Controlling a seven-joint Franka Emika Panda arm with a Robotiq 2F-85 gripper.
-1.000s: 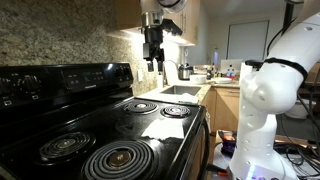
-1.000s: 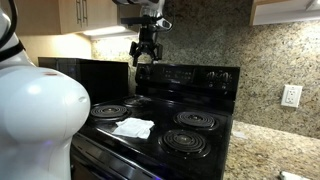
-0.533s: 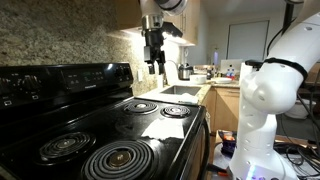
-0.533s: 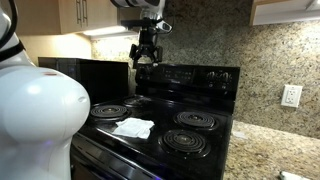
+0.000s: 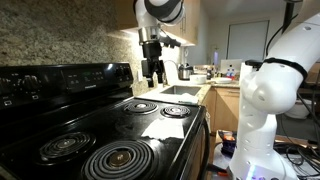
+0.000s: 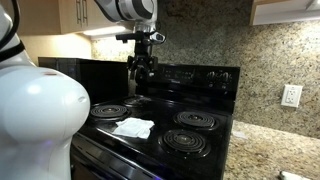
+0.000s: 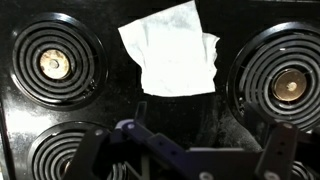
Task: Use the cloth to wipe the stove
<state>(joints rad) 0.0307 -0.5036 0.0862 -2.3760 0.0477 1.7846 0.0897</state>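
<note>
A white crumpled cloth [image 5: 176, 128] [image 6: 133, 127] lies on the black stove top [image 5: 120, 122] [image 6: 158, 122], between the coil burners near the front edge. In the wrist view the cloth [image 7: 172, 50] is in the upper middle, between two burners. My gripper [image 5: 153, 75] [image 6: 143, 74] hangs in the air above the back of the stove, pointing down, well above the cloth. Its fingers are spread apart and hold nothing. In the wrist view the gripper [image 7: 185, 150] fills the bottom edge, dark and blurred.
The stove's raised control panel [image 5: 60, 80] [image 6: 190, 75] stands at the back against a granite wall. My white arm base [image 5: 265, 100] [image 6: 40, 110] is beside the stove. A counter with a kettle and items [image 5: 188, 73] lies beyond. An outlet [image 6: 291, 96] is on the wall.
My gripper has come down a little toward the stove and stayed open. The cloth has not moved.
</note>
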